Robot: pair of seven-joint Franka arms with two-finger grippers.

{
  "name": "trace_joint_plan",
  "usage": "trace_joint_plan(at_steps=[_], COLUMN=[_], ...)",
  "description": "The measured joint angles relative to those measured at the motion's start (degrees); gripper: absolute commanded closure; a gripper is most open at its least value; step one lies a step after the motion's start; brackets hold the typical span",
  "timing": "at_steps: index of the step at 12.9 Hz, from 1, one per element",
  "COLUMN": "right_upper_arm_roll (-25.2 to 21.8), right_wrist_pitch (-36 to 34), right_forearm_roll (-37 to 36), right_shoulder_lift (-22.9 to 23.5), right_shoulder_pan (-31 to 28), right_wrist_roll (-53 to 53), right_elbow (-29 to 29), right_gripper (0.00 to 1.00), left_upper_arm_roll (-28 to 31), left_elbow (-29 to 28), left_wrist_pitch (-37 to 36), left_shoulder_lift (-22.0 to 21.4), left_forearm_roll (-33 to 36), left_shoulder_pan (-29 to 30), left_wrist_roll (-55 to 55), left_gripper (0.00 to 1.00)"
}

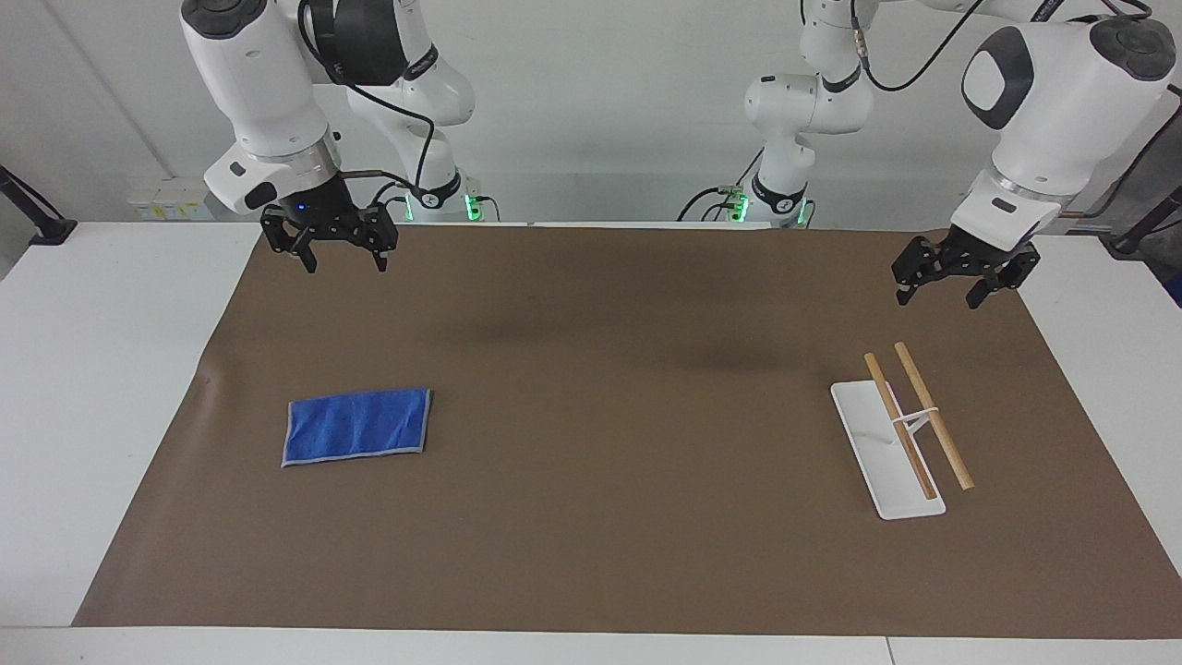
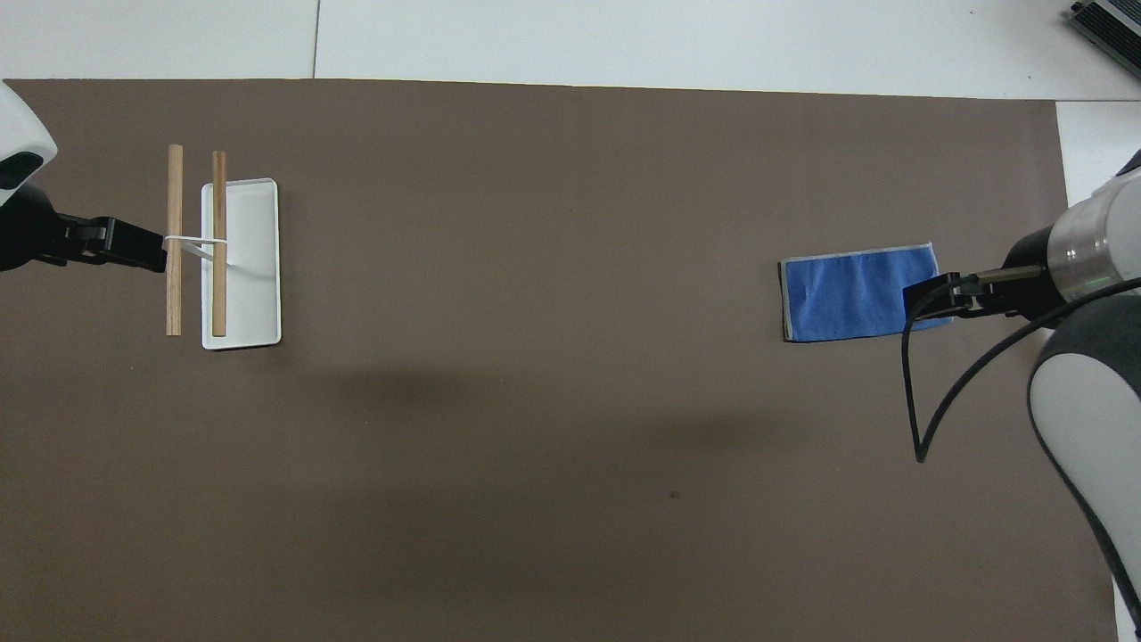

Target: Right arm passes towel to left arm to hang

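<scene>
The blue towel (image 1: 357,425) lies flat, folded, on the brown mat toward the right arm's end of the table; it also shows in the overhead view (image 2: 857,294). My right gripper (image 1: 343,264), with the green light on its mount, hangs open and empty over the mat's edge by the robots, apart from the towel. My left gripper (image 1: 940,297) hangs open and empty over the mat toward the left arm's end, above and apart from the rack. The rack (image 1: 886,453) is a white tray base carrying two wooden bars (image 1: 933,416); it also shows in the overhead view (image 2: 241,263).
The brown mat (image 1: 600,416) covers most of the white table (image 1: 92,369). A black cable (image 2: 927,392) loops down from the right arm.
</scene>
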Motion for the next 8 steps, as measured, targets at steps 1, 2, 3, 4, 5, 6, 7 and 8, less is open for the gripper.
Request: trace_joint_plan(at_steps=[1,2,3,4,5,6,7,8], right_upper_arm_roll=[0.0,0.0,0.0,0.0,0.0,-0.1,-0.1,-0.1], right_wrist_pitch=[0.0,0.0,0.0,0.0,0.0,0.0,0.0,0.0], right_forearm_roll=[0.0,0.0,0.0,0.0,0.0,0.0,0.0,0.0], right_shoulder_lift=[0.0,0.0,0.0,0.0,0.0,0.0,0.0,0.0], right_shoulder_pan=[0.0,0.0,0.0,0.0,-0.1,-0.5,-0.9,-1.1], right_wrist_roll=[0.0,0.0,0.0,0.0,0.0,0.0,0.0,0.0], right_elbow=[0.0,0.0,0.0,0.0,0.0,0.0,0.0,0.0], right_gripper=[0.0,0.0,0.0,0.0,0.0,0.0,0.0,0.0], left_upper_arm_roll=[0.0,0.0,0.0,0.0,0.0,0.0,0.0,0.0], left_elbow=[0.0,0.0,0.0,0.0,0.0,0.0,0.0,0.0], left_wrist_pitch=[0.0,0.0,0.0,0.0,0.0,0.0,0.0,0.0], left_shoulder_lift=[0.0,0.0,0.0,0.0,0.0,0.0,0.0,0.0], left_forearm_roll=[0.0,0.0,0.0,0.0,0.0,0.0,0.0,0.0], left_shoulder_pan=[0.0,0.0,0.0,0.0,0.0,0.0,0.0,0.0], left_wrist_roll=[0.0,0.0,0.0,0.0,0.0,0.0,0.0,0.0], left_gripper=[0.0,0.0,0.0,0.0,0.0,0.0,0.0,0.0])
